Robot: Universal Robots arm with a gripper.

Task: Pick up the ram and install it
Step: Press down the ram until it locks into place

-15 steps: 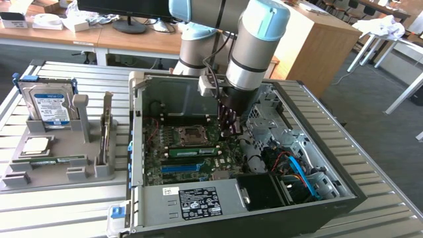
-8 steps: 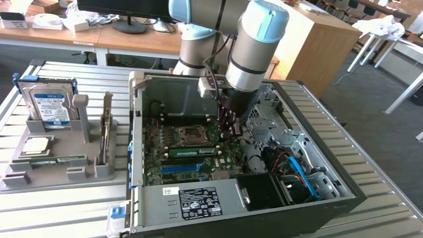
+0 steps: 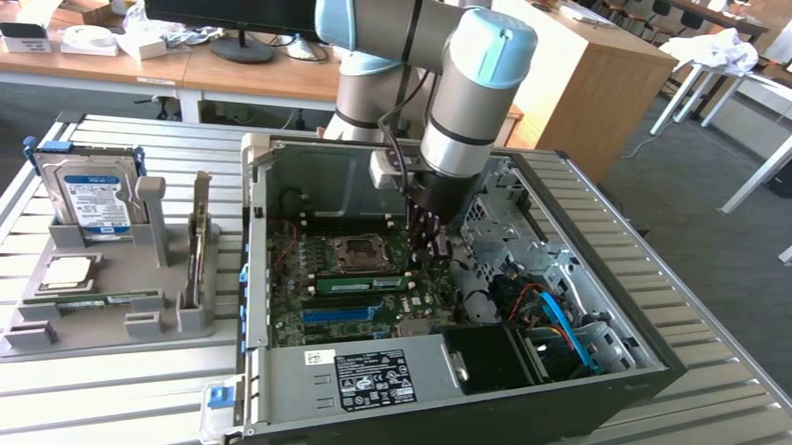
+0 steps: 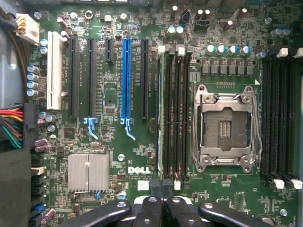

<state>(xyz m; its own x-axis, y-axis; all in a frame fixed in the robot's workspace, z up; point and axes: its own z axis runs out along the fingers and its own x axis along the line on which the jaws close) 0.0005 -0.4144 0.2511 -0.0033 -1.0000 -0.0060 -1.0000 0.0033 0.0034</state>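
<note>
Exterior view, slatted metal table point(image 3: 693, 278), office desks point(image 3: 248, 74)

**How the two cameras are set up here**

The exterior view sits off the arm, up high, looking down at an angle across the slatted table point(image 3: 693, 389). It's far enough back to take in the whole open computer case point(image 3: 433, 306) plus desks behind it. The wrist view rides on the arm, inside the case, staring straight down at the motherboard point(image 4: 142, 94) from close up, with the gripper point(image 4: 163, 210) poking into the frame. Both views share the motherboard point(image 3: 359, 283) and its empty processor socket point(image 4: 226, 127).
</note>
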